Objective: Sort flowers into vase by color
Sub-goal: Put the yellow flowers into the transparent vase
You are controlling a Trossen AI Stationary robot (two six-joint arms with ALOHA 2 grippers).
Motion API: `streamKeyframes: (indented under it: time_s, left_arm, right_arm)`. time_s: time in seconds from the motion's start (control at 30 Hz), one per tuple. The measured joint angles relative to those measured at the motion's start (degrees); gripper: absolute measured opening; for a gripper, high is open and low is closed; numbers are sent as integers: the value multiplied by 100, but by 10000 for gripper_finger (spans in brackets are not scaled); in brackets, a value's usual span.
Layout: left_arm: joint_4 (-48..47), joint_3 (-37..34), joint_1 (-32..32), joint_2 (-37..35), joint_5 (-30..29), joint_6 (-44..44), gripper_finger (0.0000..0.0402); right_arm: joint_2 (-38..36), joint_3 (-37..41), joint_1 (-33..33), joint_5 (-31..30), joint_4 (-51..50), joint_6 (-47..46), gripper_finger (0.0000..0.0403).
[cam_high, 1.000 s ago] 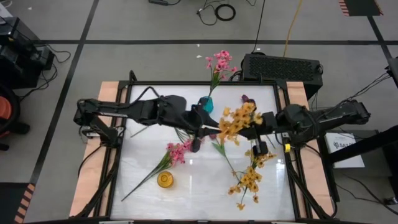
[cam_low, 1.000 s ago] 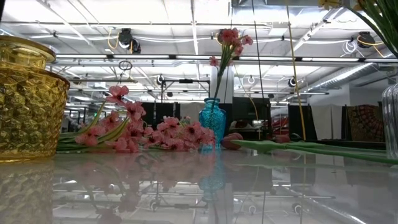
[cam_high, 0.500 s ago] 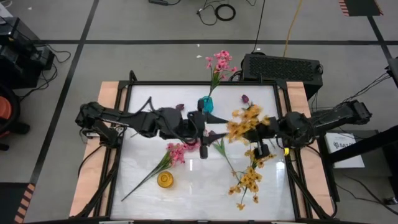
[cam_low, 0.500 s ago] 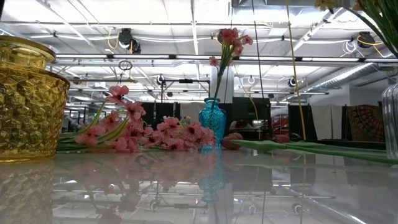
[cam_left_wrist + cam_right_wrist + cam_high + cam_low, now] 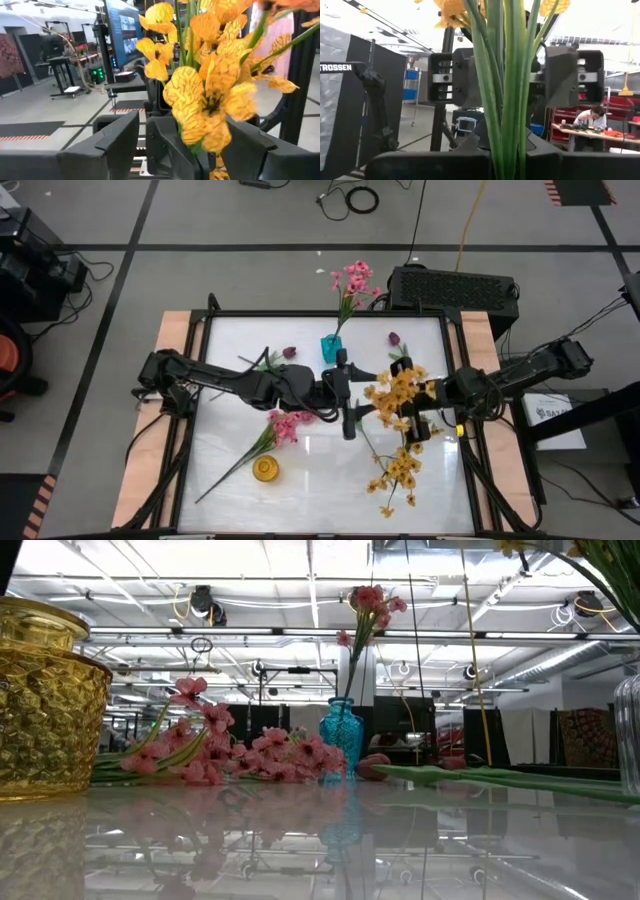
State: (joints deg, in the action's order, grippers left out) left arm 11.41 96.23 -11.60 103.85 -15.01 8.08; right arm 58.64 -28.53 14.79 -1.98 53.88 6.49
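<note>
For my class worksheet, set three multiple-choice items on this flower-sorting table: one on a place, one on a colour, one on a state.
1. Where does the blue vase stand?
A) front left corner
B) near the middle of the back edge of the table
C) on the floor

2. What colour are the blossoms standing in it?
A) pink
B) yellow
C) white

3. How do the jaws of the left gripper stand?
A) shut on the vase
B) shut on a pink spray
C) open

Key:
1. B, the high view shows it there.
2. A, the pink spray rises from it.
3. C, they stand apart either side of the yellow spray, which the right gripper holds.
</note>
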Motion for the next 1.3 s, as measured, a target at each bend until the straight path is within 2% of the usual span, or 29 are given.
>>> streamKeyframes:
  time_s: [0.13, 0.57, 0.7, 0.97, 1.1, 1.2, 1.3]
  left_arm:
    - [16, 0, 13, 2, 231, -10, 251]
    - [28, 4, 352, 81, 640, 28, 245]
    - [112, 4, 348, 81, 722, 225, 197]
    - [-84, 4, 409, 33, 753, 277, 22]
    - [-392, 2, 490, -66, 882, 139, 23]
    - [-666, 2, 575, -207, 884, 144, 25]
    - [-933, 0, 713, -383, 899, 137, 18]
  right_arm:
    - [145, 0, -11, -276, 150, 55, 6]
    - [392, -570, -385, -277, -458, -90, 6]
    - [389, -573, -473, -271, -443, -137, 6]
    - [382, -576, -509, -309, -582, -311, 9]
    - [305, -577, -509, -644, -868, -514, 40]
    - [128, -579, -511, -1032, -1281, -594, 80]
    - [-149, -579, -559, -1171, -1726, -817, 125]
